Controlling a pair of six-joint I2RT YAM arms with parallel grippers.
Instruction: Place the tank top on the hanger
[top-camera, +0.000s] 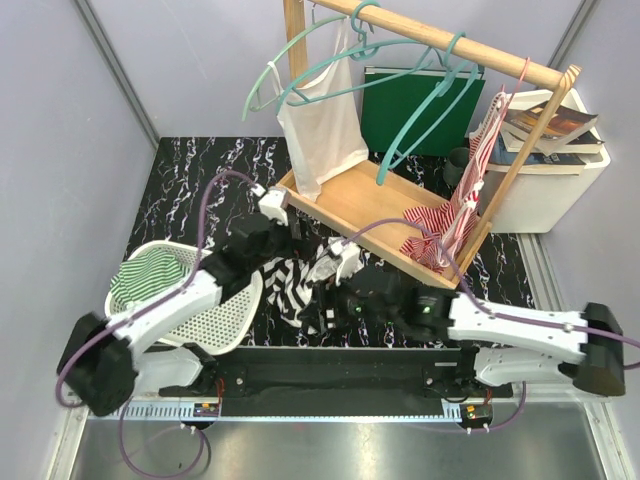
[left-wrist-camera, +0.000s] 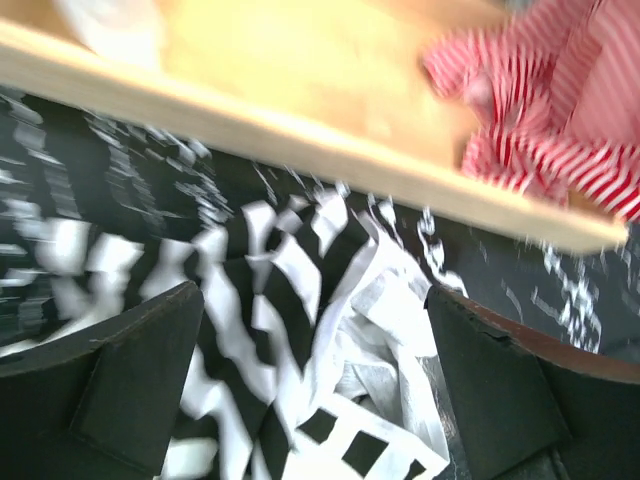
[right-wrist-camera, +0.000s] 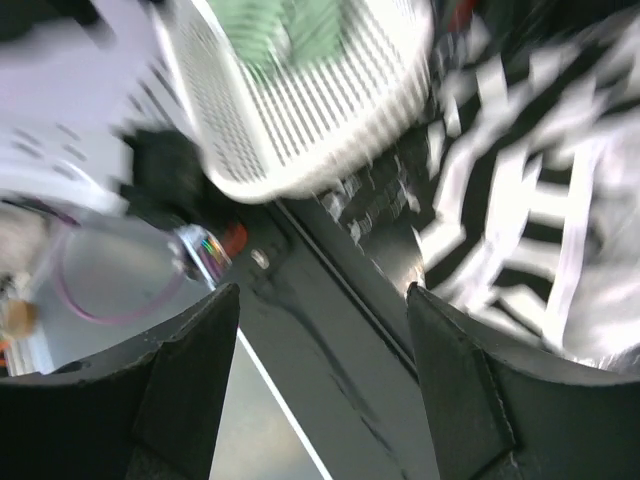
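Note:
The black-and-white striped tank top (top-camera: 305, 285) lies crumpled on the dark marbled table in front of the wooden rack. My left gripper (top-camera: 290, 248) is open, high over the cloth, and the tank top (left-wrist-camera: 300, 330) fills the gap between its fingers (left-wrist-camera: 312, 300). My right gripper (top-camera: 345, 300) is open and empty at the near side of the heap; in its wrist view (right-wrist-camera: 322, 295) the tank top (right-wrist-camera: 520, 200) lies to its right. Several teal hangers (top-camera: 430, 105) hang on the rack's rod; one (top-camera: 300, 70) carries a plain white tank top (top-camera: 320, 130).
The rack's wooden base (top-camera: 370, 205) runs just behind the tank top, also in the left wrist view (left-wrist-camera: 300, 130). A red-and-white striped garment (top-camera: 450, 230) hangs from a pink hanger (top-camera: 520, 75) onto it. A white basket (top-camera: 215, 320) holding a green striped cloth stands at the left. Books (top-camera: 550, 125) are stacked at the back right.

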